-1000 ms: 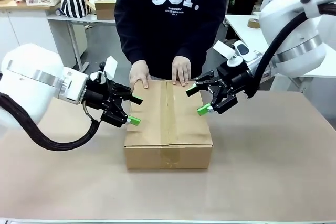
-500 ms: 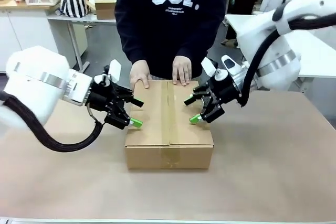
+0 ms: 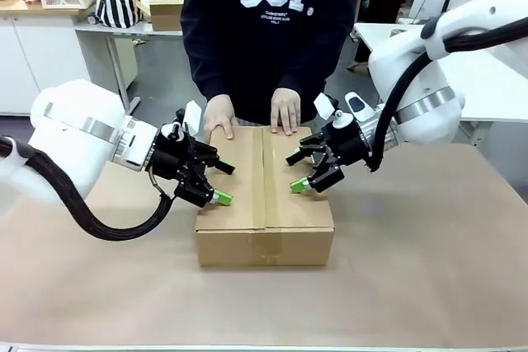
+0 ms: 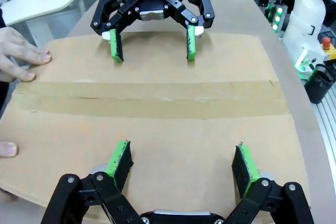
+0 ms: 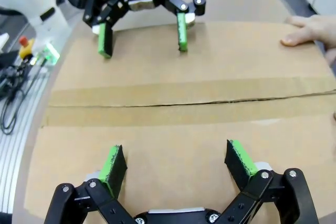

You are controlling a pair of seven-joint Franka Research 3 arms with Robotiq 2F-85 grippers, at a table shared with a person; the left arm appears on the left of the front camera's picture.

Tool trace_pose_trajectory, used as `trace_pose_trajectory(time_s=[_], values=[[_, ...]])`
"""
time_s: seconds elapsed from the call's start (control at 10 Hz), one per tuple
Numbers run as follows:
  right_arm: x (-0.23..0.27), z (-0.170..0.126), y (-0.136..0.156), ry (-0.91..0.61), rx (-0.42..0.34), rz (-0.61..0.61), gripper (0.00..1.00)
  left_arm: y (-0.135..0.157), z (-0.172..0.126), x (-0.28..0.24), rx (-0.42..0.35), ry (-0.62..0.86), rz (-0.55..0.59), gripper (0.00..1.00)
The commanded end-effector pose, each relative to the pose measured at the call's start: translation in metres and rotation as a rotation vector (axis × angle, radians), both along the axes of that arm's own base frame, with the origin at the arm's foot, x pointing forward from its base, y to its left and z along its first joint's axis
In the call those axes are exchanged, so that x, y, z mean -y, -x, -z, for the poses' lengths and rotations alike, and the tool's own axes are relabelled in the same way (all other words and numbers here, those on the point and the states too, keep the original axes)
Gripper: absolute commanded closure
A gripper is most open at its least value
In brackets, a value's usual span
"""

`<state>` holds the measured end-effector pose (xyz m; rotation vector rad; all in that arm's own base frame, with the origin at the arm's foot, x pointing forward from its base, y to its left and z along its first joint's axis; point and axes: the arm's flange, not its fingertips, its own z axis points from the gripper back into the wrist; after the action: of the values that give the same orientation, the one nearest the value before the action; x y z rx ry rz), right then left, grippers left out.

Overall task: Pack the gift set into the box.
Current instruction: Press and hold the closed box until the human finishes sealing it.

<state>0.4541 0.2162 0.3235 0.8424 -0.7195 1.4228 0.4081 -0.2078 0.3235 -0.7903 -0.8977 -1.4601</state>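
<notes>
front view: closed rectangular brown cardboard box (image 3: 266, 208)

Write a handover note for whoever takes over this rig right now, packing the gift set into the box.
Left gripper: open, empty, over the left half of the box.
Right gripper: open, empty, over the right half.
The box sits mid-table, top closed; the person's right hand and left hand rest on its far edge.
Done: box closed.
Left: contents are hidden, so check the gift set is inside; sealing probably remains.
</notes>
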Motion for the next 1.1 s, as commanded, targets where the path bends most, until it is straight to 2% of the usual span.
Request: trace_pose_trajectory(time_s=[0.0, 0.1, 0.2, 0.3, 0.4, 1.0], values=[[0.001, 0.012, 0.002, 0.008, 0.013, 0.023, 0.00, -0.002, 0.012, 0.005, 0.022, -0.026, -0.028, 0.00], [0.002, 0.013, 0.002, 0.022, 0.017, 0.029, 0.00, -0.002, 0.016, 0.006, 0.022, -0.042, -0.032, 0.00], [0.003, 0.015, 0.001, 0.028, 0.002, 0.027, 0.00, -0.003, 0.020, 0.008, 0.053, -0.080, -0.065, 0.00], [0.000, 0.000, 0.000, 0.001, 0.000, 0.001, 0.00, -0.004, 0.020, 0.009, 0.072, -0.093, -0.068, 0.00], [0.000, 0.000, 0.000, 0.001, 0.000, 0.001, 0.00, -0.002, 0.001, 0.002, 0.010, -0.018, -0.013, 0.00], [0.000, 0.000, 0.000, 0.001, 0.000, 0.001, 0.00, -0.002, 0.001, 0.002, 0.010, -0.018, -0.013, 0.00]])
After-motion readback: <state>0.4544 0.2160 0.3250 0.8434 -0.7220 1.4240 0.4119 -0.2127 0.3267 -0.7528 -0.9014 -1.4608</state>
